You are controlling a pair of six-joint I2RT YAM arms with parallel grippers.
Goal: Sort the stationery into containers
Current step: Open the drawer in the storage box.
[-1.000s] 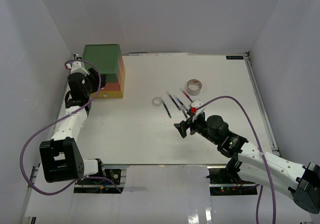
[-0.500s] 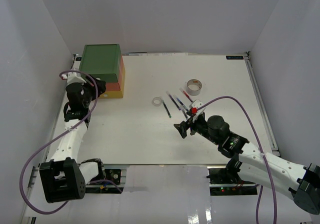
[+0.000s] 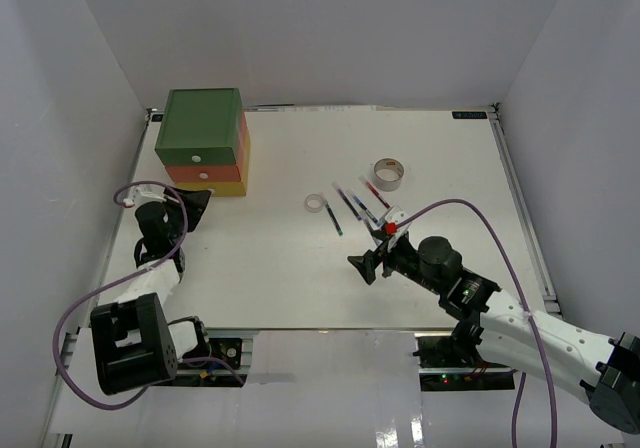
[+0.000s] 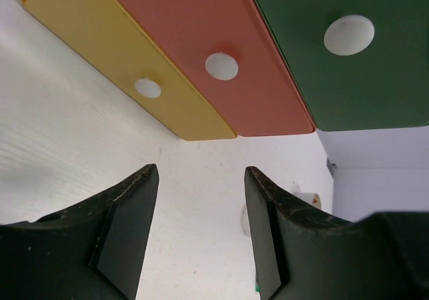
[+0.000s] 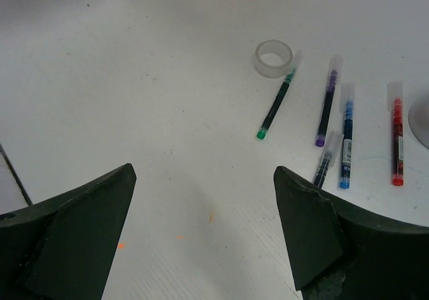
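Pens (image 3: pixel 349 204) and both tapes lie where they lay a second ago, out on the white surface (image 3: pixel 280 268), well apart from the chest (image 3: pixel 204 118). The left pincer (image 3: pixel 197 205) has changed place. A second ago it was up against the chest's front. Now it has pulled back toward the near edge, so the drawer fronts show from above. The right pincer (image 3: pixel 368 266) has slid a little nearer that edge too.

The left wrist view shows the chest up close. The green drawer (image 4: pixel 335 79), the orange drawer (image 4: pixel 194 25) and the yellow drawer (image 4: pixel 100 39) sit flush, each with a small round white knob (image 4: pixel 222 66). The left pincer's black fingers (image 4: pixel 127 226) stand apart with nothing between them, clear of the chest.

The right wrist view tells the pens apart. A green pen (image 5: pixel 275 106) lies just beside the clear tape ring (image 5: pixel 274 58). Next come a purple pen (image 5: pixel 327 109), a blue pen (image 5: pixel 346 142) and a red pen (image 5: pixel 396 139), with a short dark pen (image 5: pixel 325 163) just beside the blue one. The grey tape roll (image 3: pixel 388 174) shows whole only from above. The right pincer's fingers (image 5: pixel 74 233) are spread wide and hold nothing.

The pens are thin and straight. The tape ring is round and see-through. The drawer fronts look flat and smooth, and the fingers are dull black wedges.
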